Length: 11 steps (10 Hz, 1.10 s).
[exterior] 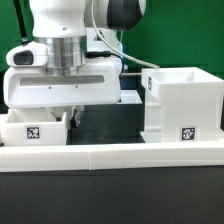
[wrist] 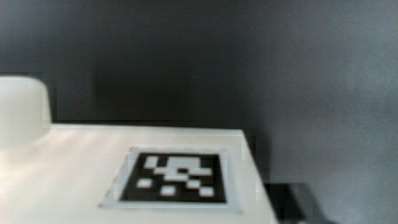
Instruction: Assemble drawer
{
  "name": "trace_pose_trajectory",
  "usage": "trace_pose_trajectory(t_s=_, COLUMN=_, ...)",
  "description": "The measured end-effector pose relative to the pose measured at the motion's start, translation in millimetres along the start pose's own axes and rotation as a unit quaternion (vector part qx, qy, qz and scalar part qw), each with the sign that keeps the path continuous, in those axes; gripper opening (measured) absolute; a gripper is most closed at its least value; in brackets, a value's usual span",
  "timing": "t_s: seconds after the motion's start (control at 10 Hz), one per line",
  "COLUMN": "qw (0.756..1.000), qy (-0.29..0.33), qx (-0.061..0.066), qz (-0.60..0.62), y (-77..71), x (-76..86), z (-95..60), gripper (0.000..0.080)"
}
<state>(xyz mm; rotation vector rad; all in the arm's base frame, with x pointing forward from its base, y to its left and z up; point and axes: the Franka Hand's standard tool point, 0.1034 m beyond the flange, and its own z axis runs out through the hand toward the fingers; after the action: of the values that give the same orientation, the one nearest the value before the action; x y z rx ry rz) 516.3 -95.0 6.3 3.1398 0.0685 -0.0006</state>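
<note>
While your end effector (exterior: 76, 112), grip state unclear, hangs just above the tray (exterior: 35, 128), the housing (exterior: 180, 100) stands apart along the desk (exterior: 110, 128) edge.

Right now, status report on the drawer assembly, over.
Gripper low at small tray, exterior view's left; open or shut unclear. Housing apart, exterior view's right. Border wall along the front edge.

drawer housing (exterior: 182, 100) 1 | small tray (exterior: 35, 128) 1 | border wall (exterior: 110, 156) 1 | square tags (exterior: 187, 133) — 3, exterior view
</note>
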Motion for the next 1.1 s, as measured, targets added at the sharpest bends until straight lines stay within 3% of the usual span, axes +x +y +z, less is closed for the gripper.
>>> trace_pose_trajectory(t_s=0.1, qw=1.0, qy=0.0, qx=0.0, qz=0.0, y=0.0, x=0.0, z=0.0, gripper=0.0044)
trace_pose_trajectory(t_s=0.8, qw=1.0, qy=-0.003, qx=0.0, qz=-0.006, y=-2.6, x=0.2, z=-1.2, gripper=0.0041)
trace_pose_trajectory(t_s=1.1, qw=0.998, qy=-0.005, qx=0.002, qz=-0.055, y=-29.2, x=10.4, z=-23.7, gripper=0.0042)
